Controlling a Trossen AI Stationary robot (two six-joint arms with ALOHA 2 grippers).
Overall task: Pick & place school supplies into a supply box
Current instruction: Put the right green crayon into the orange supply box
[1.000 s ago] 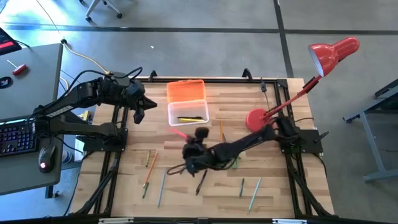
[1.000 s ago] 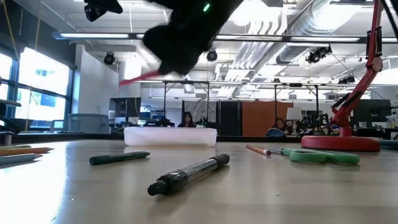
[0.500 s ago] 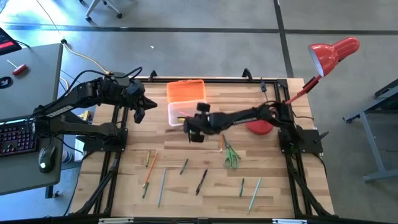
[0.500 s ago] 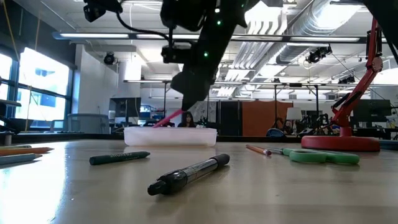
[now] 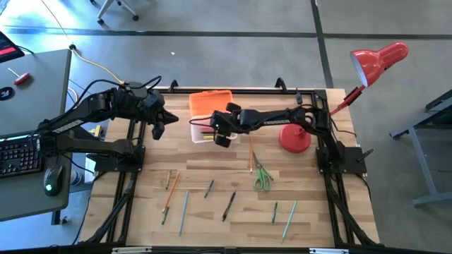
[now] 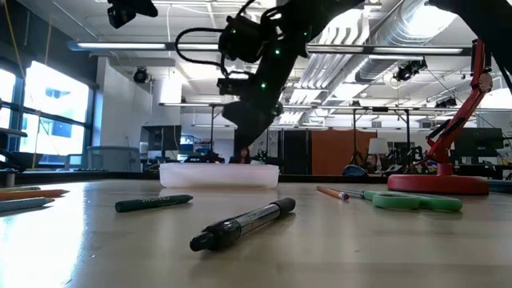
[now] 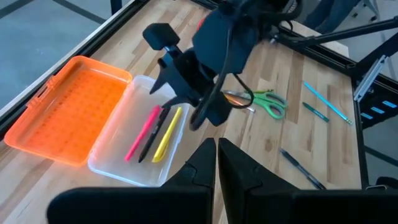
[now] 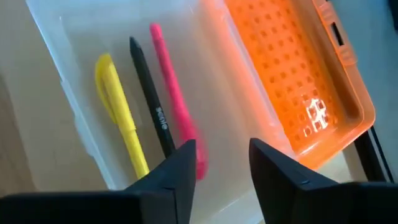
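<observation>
- Closest to me on the table [image 5: 311, 233]: a black pen [image 6: 244, 223], a dark green one [image 6: 154, 203] beside it, and a few orange and yellow pencils [image 5: 169, 192] off toward the left arm's side.
- A bit further in, the green-handled scissors [image 5: 262, 177] lie flat, with an orange pencil [image 5: 251, 154] right next to them. Two teal pens [image 5: 284, 217] sit nearer the front edge on the right arm's side.
- Mid-table, the right tool [image 5: 219, 133] hangs over the supply box [image 5: 212, 128], fingers [image 8: 180, 171] spread apart and holding nothing.
- Inside the clear tray of the box: a pink marker [image 8: 176, 99], a black pen [image 8: 151, 94] and a yellow pen [image 8: 118, 102], side by side. The pink one is nearest the orange lid [image 5: 211, 101], which lies open flat, touching the tray's far side.
- The left tool [image 5: 159, 125] waits off to the box's side, well apart from it, with its fingers pressed together on nothing.
- Red desk lamp [image 5: 295, 137] stands near the right arm's base.
</observation>
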